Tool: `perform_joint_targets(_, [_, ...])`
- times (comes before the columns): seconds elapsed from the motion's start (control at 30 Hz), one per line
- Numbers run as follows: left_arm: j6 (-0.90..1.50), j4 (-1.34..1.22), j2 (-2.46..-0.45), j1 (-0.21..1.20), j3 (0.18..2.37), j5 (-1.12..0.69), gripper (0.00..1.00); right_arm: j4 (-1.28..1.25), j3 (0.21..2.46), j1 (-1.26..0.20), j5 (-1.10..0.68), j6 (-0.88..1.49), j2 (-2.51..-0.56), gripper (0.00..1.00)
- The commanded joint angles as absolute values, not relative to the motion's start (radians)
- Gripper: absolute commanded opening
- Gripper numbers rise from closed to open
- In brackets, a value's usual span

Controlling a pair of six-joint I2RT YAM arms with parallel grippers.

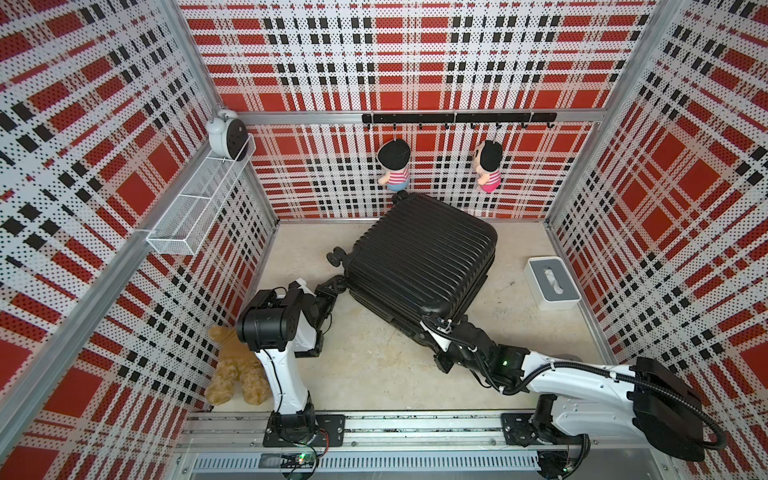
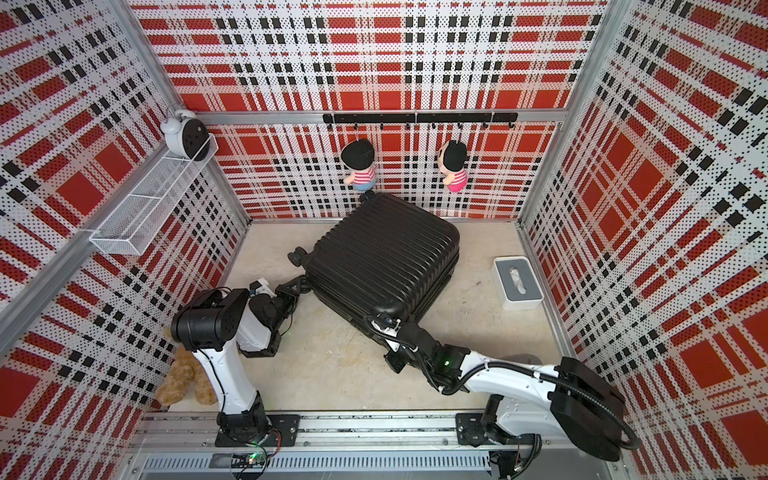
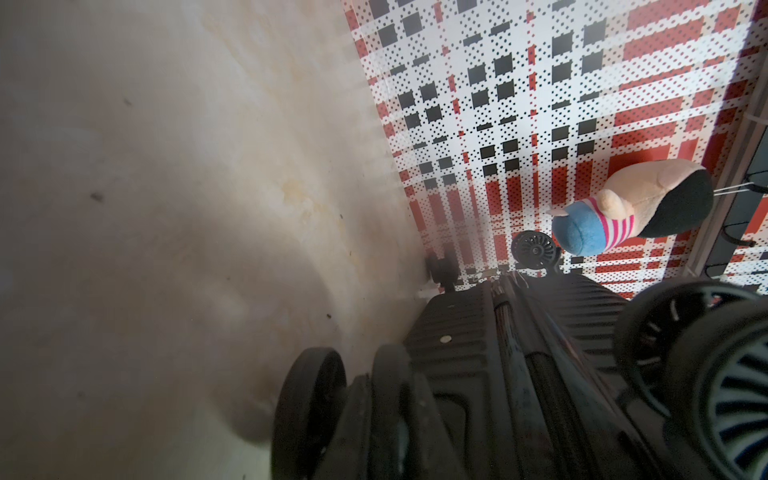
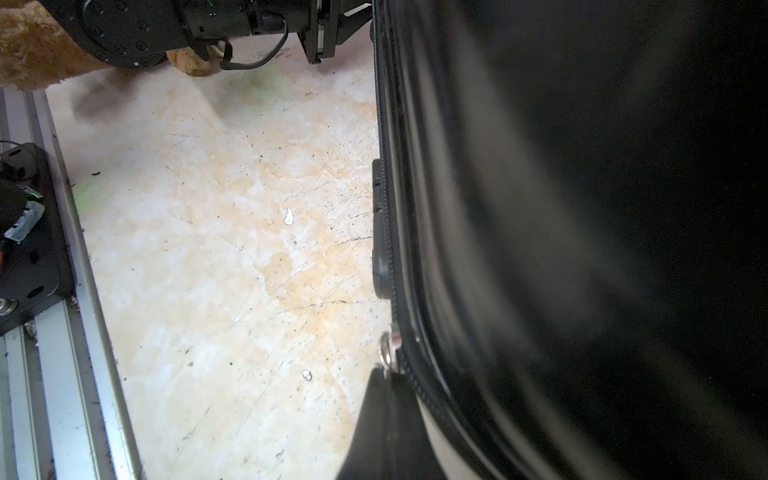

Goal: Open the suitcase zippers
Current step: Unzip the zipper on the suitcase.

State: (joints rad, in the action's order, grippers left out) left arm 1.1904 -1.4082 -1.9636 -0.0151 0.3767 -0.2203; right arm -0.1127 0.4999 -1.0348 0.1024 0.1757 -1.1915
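Observation:
The black ribbed suitcase lies flat mid-floor, turned at an angle. My left gripper is at its left near corner. In the left wrist view its fingers are shut either side of one disc of a caster wheel. My right gripper reaches the near corner of the case. In the right wrist view the black zipper track runs along the seam. The right gripper is shut, with the silver zipper pull at its tip.
A white-and-grey box stands on the floor to the right of the case. A brown teddy bear lies by the left arm's base. Two dolls hang on the back wall. A wire basket juts from the left wall.

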Motion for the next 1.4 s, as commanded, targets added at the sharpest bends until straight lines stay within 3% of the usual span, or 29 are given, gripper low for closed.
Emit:
perform_joint_targets(0.0, [1.135,-1.335,-1.950,0.091,0.311,-0.442,0.00,-0.132,0.527,-1.041,0.174,0.213,-1.210,0.00])
perform_joint_targets(0.37, [1.130,-1.331,-1.831,0.204,0.161,-0.403,0.00,-0.009,0.520,-0.968,0.309,0.250,-1.131,0.00])
perform_joint_targets(0.63, [1.125,-1.211,-1.701,0.395,0.106,-0.323,0.00,0.023,0.487,-0.908,0.328,0.258,-1.062,0.00])
perform_joint_targets(0.9, [1.077,-0.892,-1.518,0.627,0.166,-0.180,0.00,-0.029,0.444,-0.891,0.322,0.263,-1.054,0.00])
perform_joint_targets(1.1, [1.023,-0.710,-1.406,0.706,0.227,-0.104,0.00,-0.055,0.410,-0.890,0.317,0.271,-1.028,0.00])
perform_joint_targets(1.37, [1.041,-0.717,-1.443,0.753,0.265,-0.079,0.00,-0.070,0.368,-0.888,0.318,0.277,-0.974,0.00])
